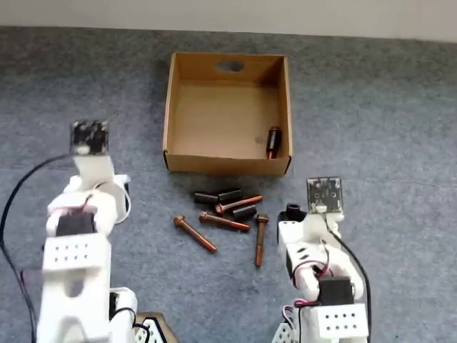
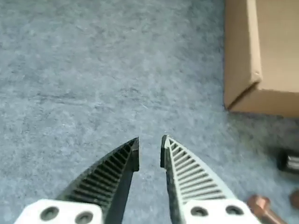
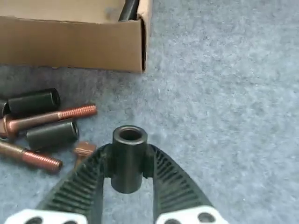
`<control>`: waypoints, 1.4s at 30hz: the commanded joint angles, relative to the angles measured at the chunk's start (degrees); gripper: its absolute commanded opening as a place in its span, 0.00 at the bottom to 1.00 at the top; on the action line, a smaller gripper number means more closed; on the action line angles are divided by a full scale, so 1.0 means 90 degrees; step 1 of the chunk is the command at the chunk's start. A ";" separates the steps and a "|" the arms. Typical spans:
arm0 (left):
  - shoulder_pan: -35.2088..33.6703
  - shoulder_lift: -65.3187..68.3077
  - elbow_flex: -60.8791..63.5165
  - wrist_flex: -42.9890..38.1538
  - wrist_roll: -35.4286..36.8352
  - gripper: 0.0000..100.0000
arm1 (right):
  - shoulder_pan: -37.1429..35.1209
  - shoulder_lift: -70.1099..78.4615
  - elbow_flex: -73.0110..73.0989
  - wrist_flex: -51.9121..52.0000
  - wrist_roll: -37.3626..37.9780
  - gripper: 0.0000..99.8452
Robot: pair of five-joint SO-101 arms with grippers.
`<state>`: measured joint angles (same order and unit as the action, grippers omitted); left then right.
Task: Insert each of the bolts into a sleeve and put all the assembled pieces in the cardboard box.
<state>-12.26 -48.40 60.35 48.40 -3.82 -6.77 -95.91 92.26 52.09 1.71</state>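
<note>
The step in hand looked like the second assembly. The right end effector was clenched around a black held sleeve, just above the tabletop. The sleeve's open bore was turned up toward the wrist camera. It sat near the middle of the tabletop, just off the near right corner of the cardboard box.

The left end effector was released, its fingers a narrow gap apart with nothing between them. It was over bare tabletop off the box's near left corner.

By my reading, the next move called for the left end effector to open wider and take one of the bolts by its head end. It would then bring the threaded tip in line with the bore of the held sleeve. The match of axes would matter most, since the bore looked only a little wider than a shank.

Counted, four copper-coloured bolts lay loose in front of the box's near wall:
- one nearest the left arm
- one beside it
- one among the sleeves
- one just beside the right arm

Three loose sleeves lay with them, making four sleeves with the one in the grip. One assembled piece lay inside the box against its right wall, near the near right corner.
</note>
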 commanded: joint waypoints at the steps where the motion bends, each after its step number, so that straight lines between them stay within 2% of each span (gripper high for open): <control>1: 0.0571 0.1451 -0.1490 0.1231 -0.0068 0.10 | -0.0063 -0.0591 0.0103 0.0142 -0.0059 0.01; 5: 0.1304 0.2623 -0.2574 0.2442 -0.0010 0.11 | -0.0063 -0.0943 0.0132 0.0366 -0.0059 0.01; 10: 0.1978 0.3219 -0.2994 0.3087 0.0274 0.11 | -0.0063 -0.0991 0.0161 0.0376 -0.0059 0.01; 13: 0.2232 0.3228 -0.2994 0.3272 0.0908 0.11 | -0.0063 -0.0991 0.0161 0.0405 -0.0049 0.01; 17: 0.2379 0.3277 -0.2974 0.3341 0.2540 0.11 | -0.0063 -0.0991 0.0161 0.0405 -0.0049 0.01; 20: 0.2379 0.3287 -0.2974 0.3292 0.3389 0.11 | -0.0063 -0.0991 0.0161 0.0405 -0.0049 0.01; 29: 0.2388 0.3287 -0.2974 0.3282 0.3595 0.11 | -0.0063 -0.0991 0.0161 0.0405 -0.0049 0.01; 32: 0.2447 0.3297 -0.2828 0.3009 0.4024 0.11 | -0.0063 -0.0991 0.0161 0.0405 -0.0049 0.01; 35: 0.2466 0.3297 -0.2222 0.2002 0.4513 0.11 | -0.0063 -0.0991 0.0171 0.0405 -0.0049 0.01; 38: 0.2642 0.3238 -0.1578 0.1016 0.4210 0.11 | -0.0063 -0.0991 0.0171 0.0405 -0.0049 0.01; 42: 0.3004 0.3228 -0.1050 0.0713 0.3673 0.11 | -0.0063 -0.0991 0.0171 0.0415 -0.0049 0.01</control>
<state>12.35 -18.77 49.27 56.92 31.25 -6.77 -104.09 94.02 55.60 1.71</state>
